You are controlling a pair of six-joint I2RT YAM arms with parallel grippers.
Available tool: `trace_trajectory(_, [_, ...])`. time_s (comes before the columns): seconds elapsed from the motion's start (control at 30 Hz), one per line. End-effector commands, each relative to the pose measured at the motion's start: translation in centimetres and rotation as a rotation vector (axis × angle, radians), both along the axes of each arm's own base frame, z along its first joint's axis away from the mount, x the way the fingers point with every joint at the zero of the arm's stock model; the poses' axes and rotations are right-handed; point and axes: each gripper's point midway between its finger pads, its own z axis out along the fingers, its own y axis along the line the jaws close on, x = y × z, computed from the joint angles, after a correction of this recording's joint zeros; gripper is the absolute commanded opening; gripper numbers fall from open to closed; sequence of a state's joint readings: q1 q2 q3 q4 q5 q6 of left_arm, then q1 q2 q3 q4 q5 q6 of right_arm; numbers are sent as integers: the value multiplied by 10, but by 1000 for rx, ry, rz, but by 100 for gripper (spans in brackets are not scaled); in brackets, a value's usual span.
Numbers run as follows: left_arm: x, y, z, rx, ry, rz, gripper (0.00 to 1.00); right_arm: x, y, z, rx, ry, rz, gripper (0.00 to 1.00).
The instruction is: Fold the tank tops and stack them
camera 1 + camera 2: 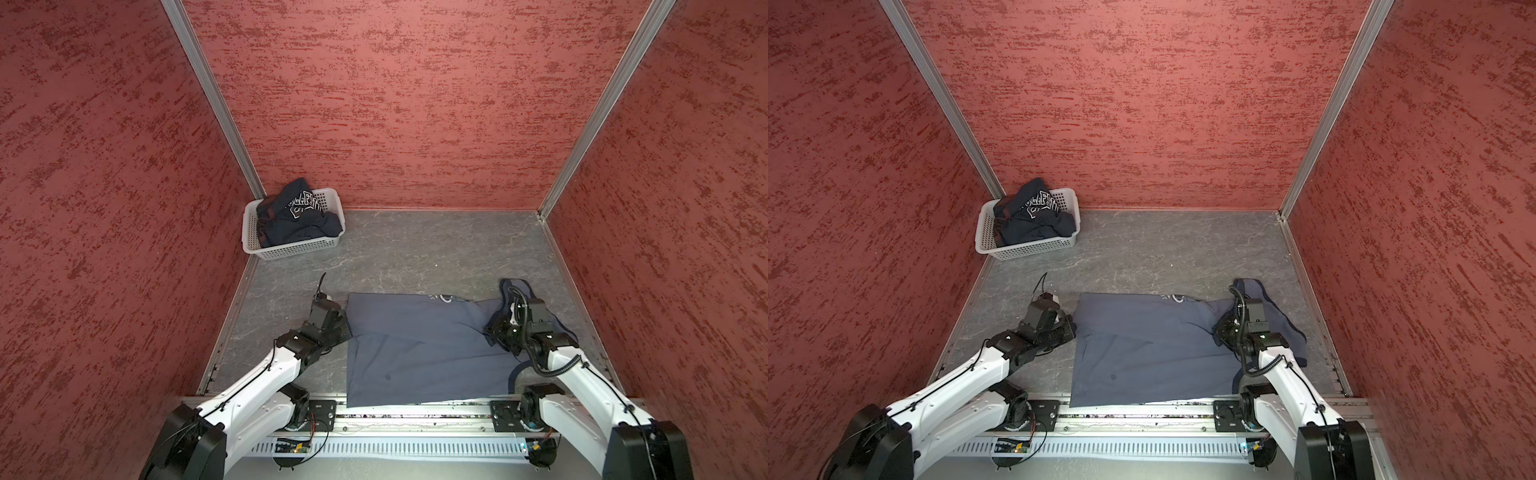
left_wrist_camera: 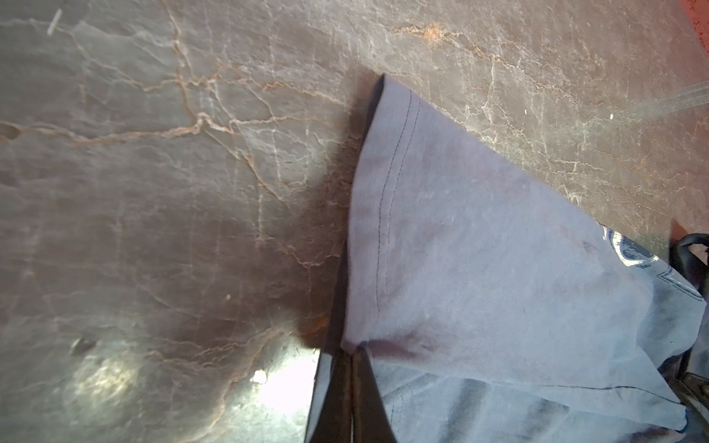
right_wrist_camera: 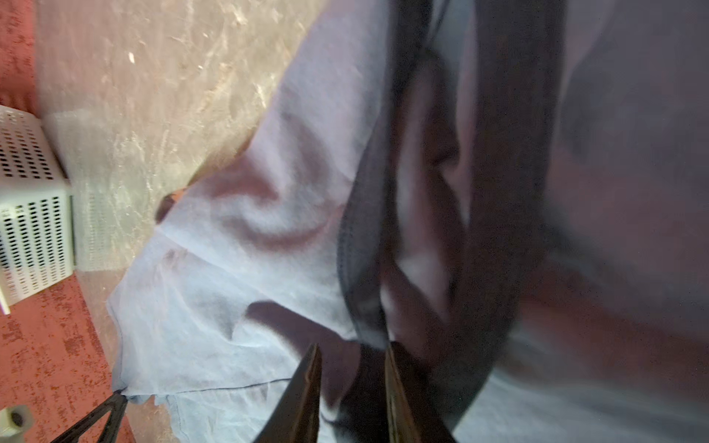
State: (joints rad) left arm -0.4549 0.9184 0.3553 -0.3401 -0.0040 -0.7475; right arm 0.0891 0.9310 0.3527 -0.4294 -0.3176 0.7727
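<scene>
1. Two tank tops need folding. The grey-blue tank top [image 1: 415, 345] lies spread on the table [image 1: 415, 249], in the lower middle of both top views. The navy tank top [image 1: 299, 216] sits bunched up in the white basket [image 1: 291, 249], at the middle left.
2. Your left gripper [image 2: 351, 354] is pinched tight on the left edge of the grey-blue tank top. It holds only a little bit of cloth. If you pull too fast, the cloth may slip out.
3. Your right gripper [image 3: 353, 345] has its fingers apart. The dark trim [image 3: 364, 230] of the strap sits in the gap and looks loose. If you lift now, that side may not come up, and the fold goes crooked.
4. The strap end at the lower right is lumpy and twisted. Fold over it and you may get a fat, messy bundle.
5. The near edge of the grey-blue tank top hangs over the metal rail [image 1: 415, 419] at the bottom. It may catch there when you drag it.
6. The navy tank top is well apart from both arms. A long reach may tip the white basket.
</scene>
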Motion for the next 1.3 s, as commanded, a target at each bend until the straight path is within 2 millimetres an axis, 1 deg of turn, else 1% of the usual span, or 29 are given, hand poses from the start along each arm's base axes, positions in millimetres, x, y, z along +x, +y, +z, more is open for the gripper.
trace_trajectory(0.0, [4,-1,3,2,-20,-3,0,7,-1,7,-18,-33,8,31])
trace_trajectory(0.1, [5,-1,2,6,-16,-2,0,4,6,7,11,-28,35,32])
trace_trajectory(0.2, [6,-1,2,9,-11,-2,0,0,8,7,20,-10,49,32])
trace_trajectory(0.3, [8,-2,4,7,-14,-1,0,-9,9,6,22,11,63,31])
trace_trajectory(0.43, [10,-2,7,10,-22,0,0,-19,16,2,51,25,98,30])
trace_trajectory(0.57, [12,-3,7,13,-18,-2,0,-19,22,7,70,8,123,26])
trace_trajectory(0.77, [12,-3,9,10,-20,0,0,-19,24,-3,60,27,139,22])
trace_trajectory(0.87, [11,-2,11,12,-24,2,0,-20,23,-5,43,40,144,22])
trace_trajectory(1.0, [10,0,12,16,-26,6,0,-23,23,-8,28,57,153,27])
trace_trajectory(1.13, [10,0,13,15,-29,7,0,-28,22,-9,6,74,156,27])
trace_trajectory(1.27, [10,0,13,16,-32,7,0,-28,22,-9,-6,69,154,21])
